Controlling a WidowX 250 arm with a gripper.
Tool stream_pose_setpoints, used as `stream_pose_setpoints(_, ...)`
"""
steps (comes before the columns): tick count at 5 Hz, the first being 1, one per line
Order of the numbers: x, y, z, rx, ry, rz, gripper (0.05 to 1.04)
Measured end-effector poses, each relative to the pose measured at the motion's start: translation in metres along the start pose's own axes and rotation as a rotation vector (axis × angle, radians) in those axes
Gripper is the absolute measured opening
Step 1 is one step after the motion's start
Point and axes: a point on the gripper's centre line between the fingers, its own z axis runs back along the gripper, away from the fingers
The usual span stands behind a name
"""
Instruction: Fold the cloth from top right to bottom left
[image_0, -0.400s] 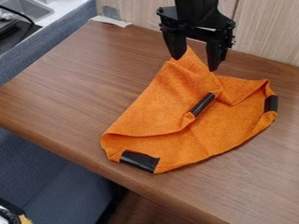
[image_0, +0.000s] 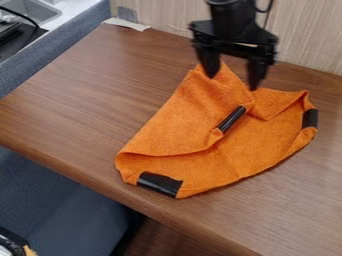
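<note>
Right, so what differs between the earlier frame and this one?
The black two-finger robot hand has moved slightly down and right in the picture, its fingers still apart. Nothing was visibly gripped or released. The partly folded orange fabric cloth and its black strips look essentially as before.

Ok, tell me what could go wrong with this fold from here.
The claw stands open over the peaked far end of the cloth, so closing there might bunch several layers.
The folded flap lies askew, its black patch mid-cloth, so pressing on could set a crooked crease.
The lower left corner, with another black patch, sits near the edge of the table; a hard pull that way could drag it over.
</note>
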Motion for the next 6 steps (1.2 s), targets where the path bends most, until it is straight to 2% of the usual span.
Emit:
stream_pose_setpoints(2, 0.030, -0.045, -0.040, 0.032, 0.007, -0.059, 1.001)
stream_pose_setpoints(3, 0.040, -0.063, -0.061, 0.070, 0.030, -0.068, 1.001)
stream_pose_setpoints(4, 0.041, -0.072, -0.088, 0.093, 0.058, -0.070, 1.001)
stream_pose_setpoints(5, 0.041, -0.073, -0.099, 0.111, 0.087, -0.063, 0.967)
stream_pose_setpoints(6, 0.037, -0.074, -0.113, 0.109, 0.133, -0.046, 0.694)
